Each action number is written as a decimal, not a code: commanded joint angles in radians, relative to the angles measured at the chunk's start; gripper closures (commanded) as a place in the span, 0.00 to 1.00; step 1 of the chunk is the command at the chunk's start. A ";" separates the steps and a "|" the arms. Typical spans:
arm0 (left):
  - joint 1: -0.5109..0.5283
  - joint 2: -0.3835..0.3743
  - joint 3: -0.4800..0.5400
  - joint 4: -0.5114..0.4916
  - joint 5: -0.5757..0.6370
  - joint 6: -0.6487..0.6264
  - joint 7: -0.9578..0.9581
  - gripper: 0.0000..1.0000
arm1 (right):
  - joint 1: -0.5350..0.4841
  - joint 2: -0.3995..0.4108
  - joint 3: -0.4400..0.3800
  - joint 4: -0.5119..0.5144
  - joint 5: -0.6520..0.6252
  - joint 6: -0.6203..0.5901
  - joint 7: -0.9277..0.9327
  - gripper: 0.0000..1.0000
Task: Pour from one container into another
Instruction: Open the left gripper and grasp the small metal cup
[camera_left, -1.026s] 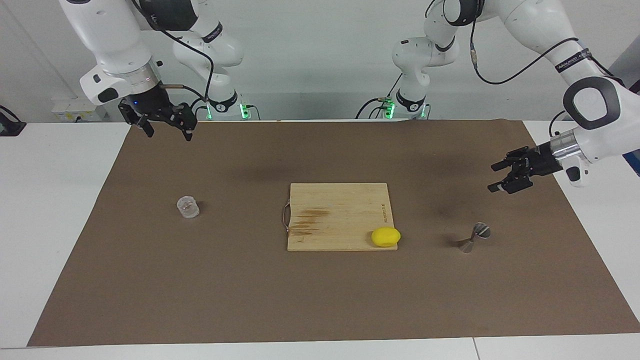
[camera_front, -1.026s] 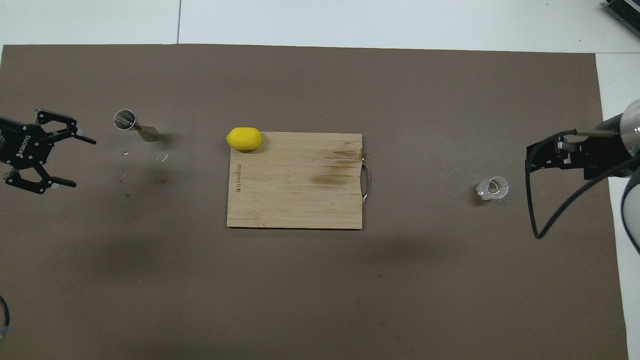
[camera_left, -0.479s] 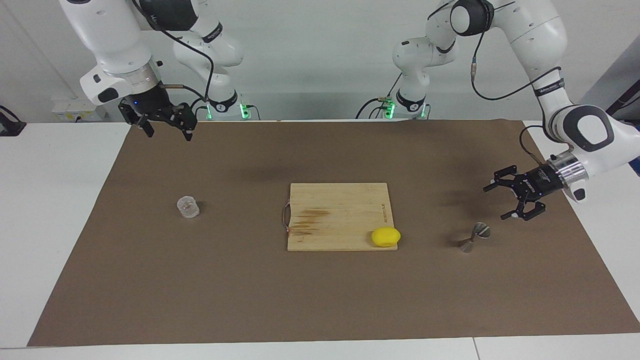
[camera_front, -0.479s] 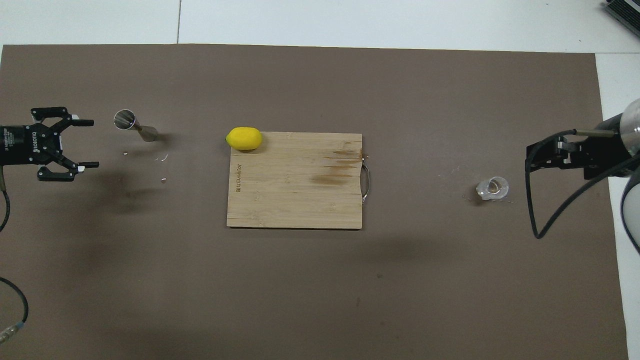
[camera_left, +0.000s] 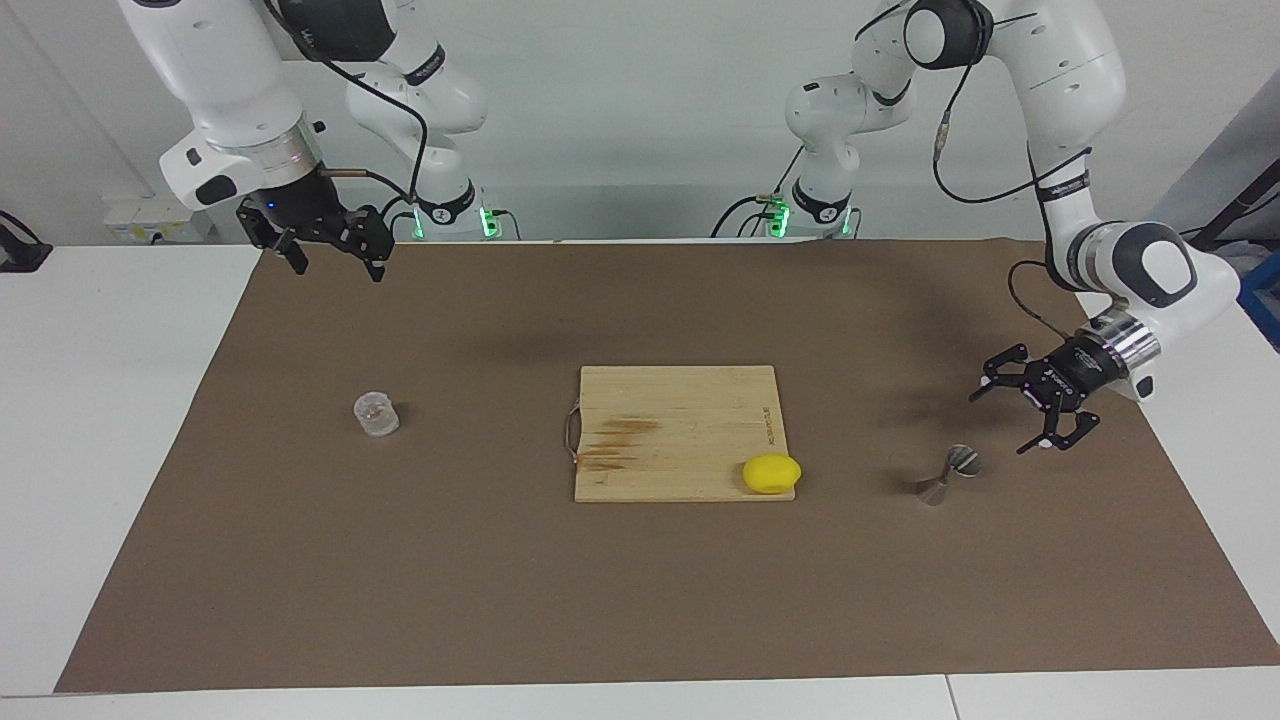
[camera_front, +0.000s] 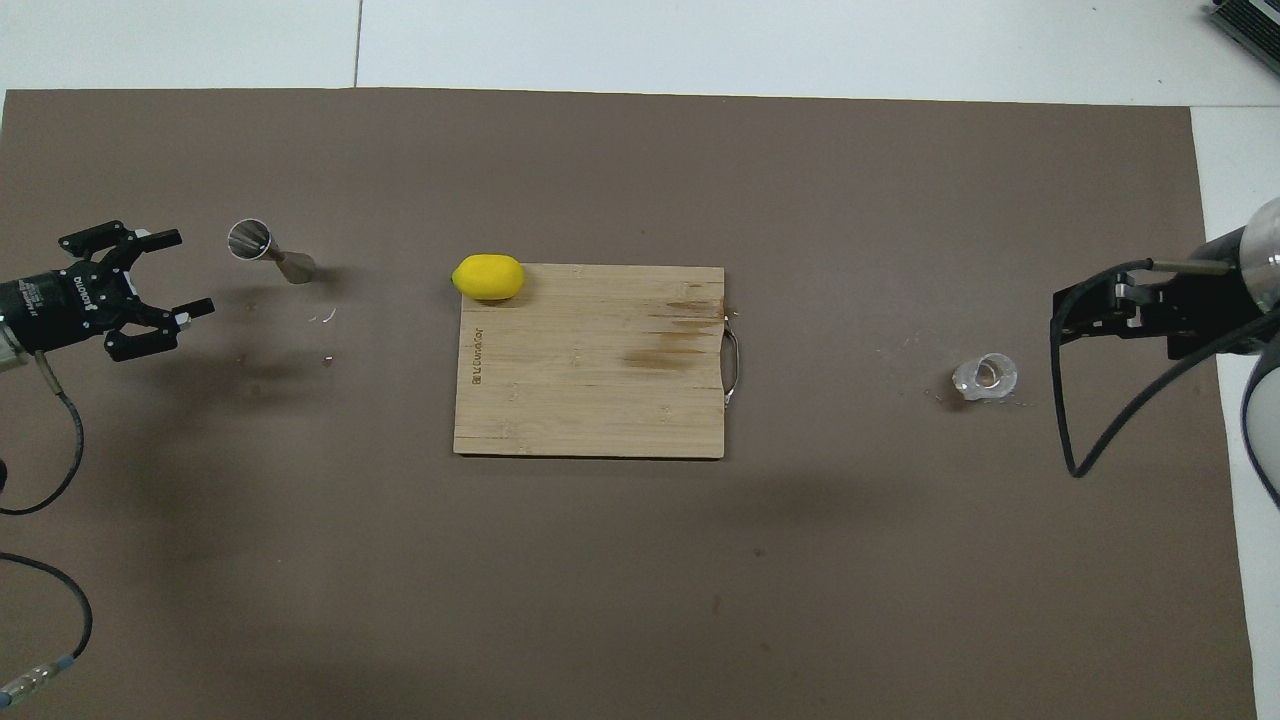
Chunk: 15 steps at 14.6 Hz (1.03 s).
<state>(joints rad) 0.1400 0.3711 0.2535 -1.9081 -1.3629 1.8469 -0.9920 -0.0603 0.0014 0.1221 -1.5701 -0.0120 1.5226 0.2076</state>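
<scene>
Facing view is showing the left gripper (camera_left: 1030, 413) hanging low over the brown mat (camera_left: 640, 600) at the left arm's end of the table, its two black fingers spread wide and gripping nothing. It is pointing toward the small grey steel hourglass-shaped jigger (camera_left: 947, 474), close to it yet apart from it. That jigger is sitting on the mat beside the rectangular wooden cutting board (camera_left: 670, 430), toward the left arm's end. A yellow lemon (camera_left: 771, 473) is resting on the board's corner closest to the jigger. The small squat clear cup (camera_left: 376, 413) is standing upright on the mat, well apart from the board toward the right arm's end. The right gripper (camera_left: 330, 252) is waiting high over the mat's edge, up from the cup, fingers parted and holding nothing.
</scene>
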 joint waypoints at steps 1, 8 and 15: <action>-0.026 -0.040 -0.010 -0.049 -0.071 0.075 -0.013 0.00 | -0.016 -0.020 0.008 -0.021 0.023 0.007 0.007 0.00; -0.060 -0.011 -0.019 -0.048 -0.151 0.126 -0.010 0.00 | -0.016 -0.020 0.008 -0.021 0.023 0.007 0.007 0.00; -0.111 0.000 -0.020 -0.048 -0.191 0.169 -0.005 0.00 | -0.016 -0.020 0.008 -0.021 0.023 0.007 0.007 0.00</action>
<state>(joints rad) 0.0537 0.3739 0.2252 -1.9418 -1.5192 1.9771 -0.9955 -0.0603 0.0014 0.1221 -1.5701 -0.0120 1.5226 0.2076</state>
